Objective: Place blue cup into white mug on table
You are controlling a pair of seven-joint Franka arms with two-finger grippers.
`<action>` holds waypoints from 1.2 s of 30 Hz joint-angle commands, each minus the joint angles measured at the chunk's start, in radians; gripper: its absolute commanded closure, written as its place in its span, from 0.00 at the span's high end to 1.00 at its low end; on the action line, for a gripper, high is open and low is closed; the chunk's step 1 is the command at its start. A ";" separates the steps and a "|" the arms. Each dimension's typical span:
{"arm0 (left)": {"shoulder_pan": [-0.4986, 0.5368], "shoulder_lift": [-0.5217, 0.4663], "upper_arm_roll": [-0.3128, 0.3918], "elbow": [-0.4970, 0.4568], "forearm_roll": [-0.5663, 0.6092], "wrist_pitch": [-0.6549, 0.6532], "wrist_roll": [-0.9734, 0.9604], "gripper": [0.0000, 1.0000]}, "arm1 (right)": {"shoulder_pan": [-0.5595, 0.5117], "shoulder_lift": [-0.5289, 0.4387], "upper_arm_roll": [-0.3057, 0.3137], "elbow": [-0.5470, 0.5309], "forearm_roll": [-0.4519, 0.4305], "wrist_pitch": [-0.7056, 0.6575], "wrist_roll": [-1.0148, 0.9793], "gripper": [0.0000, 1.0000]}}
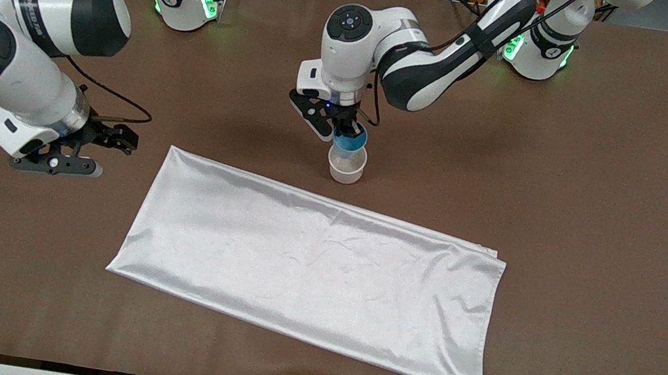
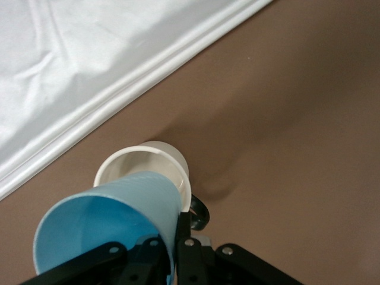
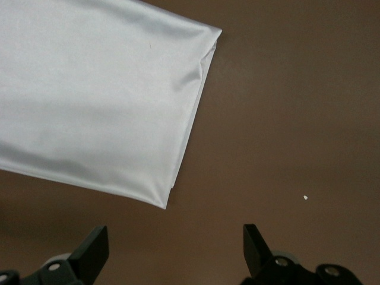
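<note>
Blue cup point(image 1: 350, 140) clamped in left end effector point(image 1: 348, 129), over white mug point(image 1: 346, 166).

The table point(image 1: 602, 208) had a matt brown top, flat and faintly grainy, with no shine anywhere. On it lay a white cloth point(image 1: 321, 272) that looked like satin: glossy, smooth, softly creased, its folded edges catching the light. The blue cup point(image 2: 113, 219) looked like thin plastic, smooth with a dull sheen. The white mug point(image 2: 169, 163) looked ceramic, glazed and off-white, with a shiny black handle point(image 2: 200, 214). The left tool point(image 1: 346, 128) and the right tool point(image 1: 89, 148) were matt black, probably plastic; the arm shells were glossy white.
</note>
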 commanded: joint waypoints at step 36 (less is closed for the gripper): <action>0.007 0.032 0.005 -0.044 0.107 0.070 0.074 1.00 | -0.009 -0.181 -0.176 0.118 0.214 -0.157 -0.192 1.00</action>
